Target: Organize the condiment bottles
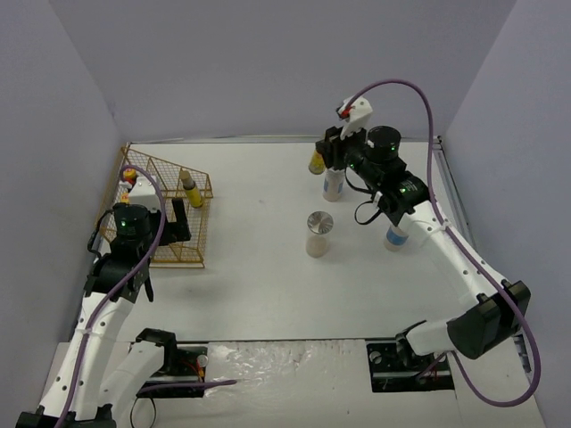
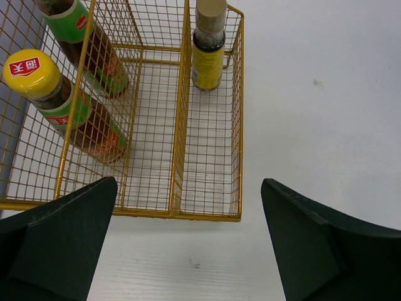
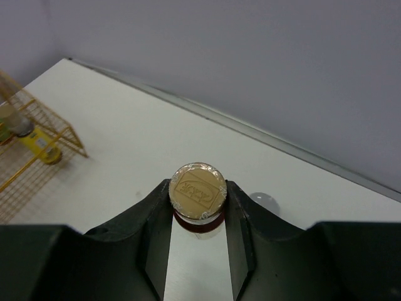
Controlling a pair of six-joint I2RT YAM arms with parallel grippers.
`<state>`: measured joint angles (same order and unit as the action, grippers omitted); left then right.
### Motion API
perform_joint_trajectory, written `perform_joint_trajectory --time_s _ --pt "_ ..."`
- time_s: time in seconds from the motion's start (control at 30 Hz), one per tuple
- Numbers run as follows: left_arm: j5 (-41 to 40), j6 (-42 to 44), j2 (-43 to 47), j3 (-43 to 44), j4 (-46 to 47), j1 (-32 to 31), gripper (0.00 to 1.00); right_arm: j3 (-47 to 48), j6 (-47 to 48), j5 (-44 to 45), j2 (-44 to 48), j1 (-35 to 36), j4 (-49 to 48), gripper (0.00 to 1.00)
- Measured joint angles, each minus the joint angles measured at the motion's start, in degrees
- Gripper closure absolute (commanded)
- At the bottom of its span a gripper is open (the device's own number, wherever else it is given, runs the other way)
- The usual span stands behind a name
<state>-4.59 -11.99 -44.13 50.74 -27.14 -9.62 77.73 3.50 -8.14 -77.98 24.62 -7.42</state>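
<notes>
**Right hand holds a slim bottle at the far side while the rack waits half filled**

The white table (image 1: 268, 294) carries the whole job, with the gold wire rack (image 1: 183, 262) at its left side, within easy reach of the left arm. That placement looks deliberate, since the rack's dividers sort the bottles by kind.

The left hand (image 2: 188, 182) hovers just in front of the rack with its fingers spread wide and nothing between them. It appears free either to steady the rack or to take a delivery.

The right hand (image 3: 197, 194) is far across the table near the back wall. It is clamped on the neck of a tan-capped slim bottle (image 3: 197, 190), one finger on each side just under the cap. A grip that high would keep the bottle hanging upright for carrying. Whether its base is clear of the table cannot be told.

In the rack, two sauce bottles (image 2: 75, 119) lean together in the left compartment. A slim dark yellow-labelled bottle (image 2: 208, 53) stands upright at the far end of the right compartment. The held bottle seems meant for the space beside it.

Three silver-lidded jars (image 1: 318, 234) stand loose on the table near the right arm, not yet racked. One is just beside the held bottle, and another is partly hidden under the arm.
</notes>
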Motion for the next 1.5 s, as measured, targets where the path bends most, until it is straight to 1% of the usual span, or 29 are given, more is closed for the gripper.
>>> perform_joint_trajectory --time_s 0.27,0.5,0.73,0.87,0.97,1.0,1.07,1.1,1.17,1.2,1.37,1.5 --pt "-0.1 0.0 1.1 0.0 0.4 0.0 0.03 -0.5 0.0 -6.4 -9.0 13.7 -0.7 1.00" --pt "-0.2 0.0 1.2 -0.3 0.6 0.2 0.03 -2.4 1.1 -7.7 -17.5 21.6 -4.9 1.00" --pt "-0.1 0.0 1.2 -1.0 0.7 0.4 0.03 -5.0 1.6 -8.2 -24.1 25.4 -9.5 0.99" --pt "0.1 0.0 1.2 -1.0 0.8 0.4 0.03 -7.6 1.8 -7.8 -25.5 25.5 -11.4 0.92" --pt "0.7 0.0 1.2 -1.0 0.9 0.4 0.03 -8.6 2.4 -7.5 -25.7 25.7 -13.0 0.85" --pt "1.0 0.0 1.2 -1.0 0.9 0.4 0.03 -8.9 2.5 -7.4 -25.7 25.7 -13.7 0.81" --pt "1.6 0.0 1.2 -1.0 1.0 0.4 0.03 -9.6 2.6 -7.3 -25.7 25.7 -15.1 0.66" --pt "1.9 0.0 1.1 -1.0 1.0 0.4 0.03 -10.0 2.6 -7.3 -25.7 25.7 -15.7 0.61" --pt "2.6 0.0 0.9 -1.0 1.2 0.4 0.03 -10.6 2.6 -7.2 -25.6 25.7 -16.7 0.45" --pt "2.9 -0.1 0.7 -1.0 1.3 0.4 0.03 -11.0 2.6 -7.2 -25.4 25.7 -17.0 0.41" --pt "6.1 -2.0 -1.2 -1.0 1.4 0.4 0.03 -13.9 2.7 -5.9 -22.1 25.7 -15.1 0.22" --pt "8.9 -5.9 -2.9 -1.0 1.6 -0.1 0.03 -15.0 2.7 -4.1 -14.2 25.7 -10.7 0.14"
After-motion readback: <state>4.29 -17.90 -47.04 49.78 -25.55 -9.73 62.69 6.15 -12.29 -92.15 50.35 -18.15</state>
